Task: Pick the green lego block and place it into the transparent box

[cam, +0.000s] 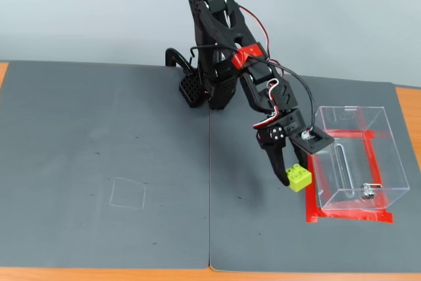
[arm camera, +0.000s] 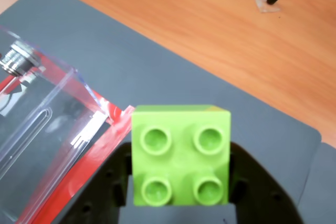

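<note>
Right of centre in the fixed view, I have the arm (cam: pixel 227 51) reaching down from its base at the top middle of the frame, with the tool (cam: pixel 289 174) closed around the green lego block (cam: pixel 299 177). The block sits between the dark fingers, just off the left wall of the transparent box (cam: pixel 358 162), and it looks lifted off the grey mat (cam: pixel 105 162), though I cannot tell by how much.

From the wrist view I see the green lego block (arm camera: pixel 181 153) filling the lower middle of the frame, its four round studs facing the camera, with the tool (arm camera: pixel 181 192) gripping it from both sides; a dark finger (arm camera: pixel 113 182) shows at the block's left and another at its right. The transparent box (arm camera: pixel 47 119) takes up the left edge of that frame, with a metal fitting (arm camera: pixel 18 61) at upper left and a narrow slot in the wall below it. Red tape (arm camera: pixel 94 153) runs along the box's near bottom edge, between it and the block.

Back in the fixed view, red tape (cam: pixel 348 216) outlines the box's footprint on the mat. Orange wooden table (cam: pixel 408 116) shows at the right edge, and across the top of the wrist view.
</note>
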